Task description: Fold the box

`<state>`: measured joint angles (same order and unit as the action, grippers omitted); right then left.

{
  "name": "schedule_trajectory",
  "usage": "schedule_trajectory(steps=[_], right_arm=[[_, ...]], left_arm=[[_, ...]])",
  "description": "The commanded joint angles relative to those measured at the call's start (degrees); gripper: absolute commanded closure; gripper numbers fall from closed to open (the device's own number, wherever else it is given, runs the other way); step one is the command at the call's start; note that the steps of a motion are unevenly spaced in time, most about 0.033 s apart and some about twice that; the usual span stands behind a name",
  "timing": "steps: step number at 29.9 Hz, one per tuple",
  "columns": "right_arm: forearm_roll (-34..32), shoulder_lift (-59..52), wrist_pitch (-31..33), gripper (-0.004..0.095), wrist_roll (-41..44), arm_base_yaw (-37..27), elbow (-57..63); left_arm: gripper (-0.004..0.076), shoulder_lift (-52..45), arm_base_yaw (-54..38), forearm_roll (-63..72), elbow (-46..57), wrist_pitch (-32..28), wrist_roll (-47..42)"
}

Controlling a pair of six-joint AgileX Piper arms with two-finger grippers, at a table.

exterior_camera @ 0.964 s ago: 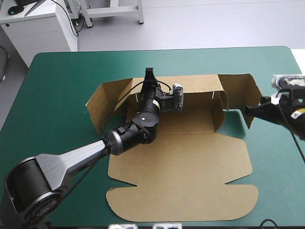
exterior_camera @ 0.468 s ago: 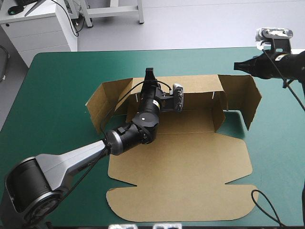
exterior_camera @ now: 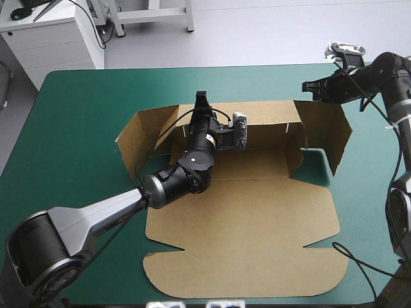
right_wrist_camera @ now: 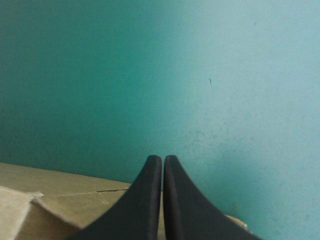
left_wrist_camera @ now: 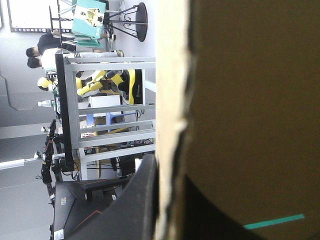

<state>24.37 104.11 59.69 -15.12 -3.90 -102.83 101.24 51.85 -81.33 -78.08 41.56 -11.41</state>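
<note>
From above: finds the box (exterior_camera: 257,218) on the tabletop (exterior_camera: 83,96), long axis left to right, back wall raised. Pins that wall with the left hand (exterior_camera: 201,97). Hangs the right hand (exterior_camera: 307,85) above the far right corner, nearest the upright right flap (exterior_camera: 329,128).

Left wrist: shows the box's edge (left_wrist_camera: 170,125) clamped between fingers (left_wrist_camera: 142,200).

Right wrist: shows fingers (right_wrist_camera: 150,200) pressed together, empty, box (right_wrist_camera: 65,200) beneath.
</note>
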Motion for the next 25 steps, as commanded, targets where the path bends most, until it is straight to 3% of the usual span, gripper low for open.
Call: schedule_trajectory(steps=[1,7,14,25], right_arm=[[1.2,-1.7,0.5,0.0908,-1.2,0.0,-2.0],[0.4,-1.7,6.1,0.0908,-3.6,0.0,-1.8],[3.8,-4.2,6.4,0.0908,-6.6,0.0,2.3],[12.2,-14.2,-6.7,0.0908,-19.2,0.0,21.6]], left_arm=[[0.0731,-3.3,0.4,-2.4,-1.4,1.6,-1.5],[0.0731,-3.3,0.4,-2.4,-1.4,1.9,-1.9],[0.0731,-3.3,0.4,-2.4,-1.4,1.8,-1.9],[0.0731,-2.6,0.4,-2.0,-1.4,1.9,-1.3]])
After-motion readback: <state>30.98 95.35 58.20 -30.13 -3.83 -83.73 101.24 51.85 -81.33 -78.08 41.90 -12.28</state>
